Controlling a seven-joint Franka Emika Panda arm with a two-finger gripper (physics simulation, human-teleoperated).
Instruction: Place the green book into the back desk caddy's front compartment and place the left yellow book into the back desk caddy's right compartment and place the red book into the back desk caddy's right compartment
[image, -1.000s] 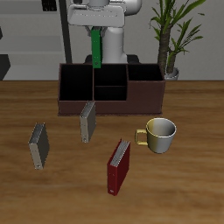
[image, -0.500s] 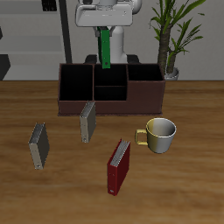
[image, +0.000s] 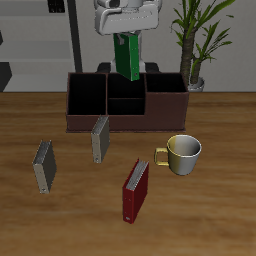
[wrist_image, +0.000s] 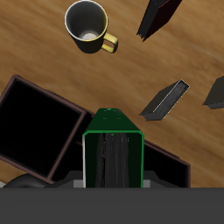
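Gripper (image: 127, 33), clamped on the green book (image: 128, 56), has lifted and turned it partly broadside above the caddy (image: 160, 105), while the wrist view shows the book (wrist_image: 112, 127) hanging over the front compartment (wrist_image: 166, 166), ready to lower.

The green book (image: 128, 56), held in the pincer (image: 126, 36), has been moved to the right above the back desk caddy (image: 128, 100) and turned further, still upright.
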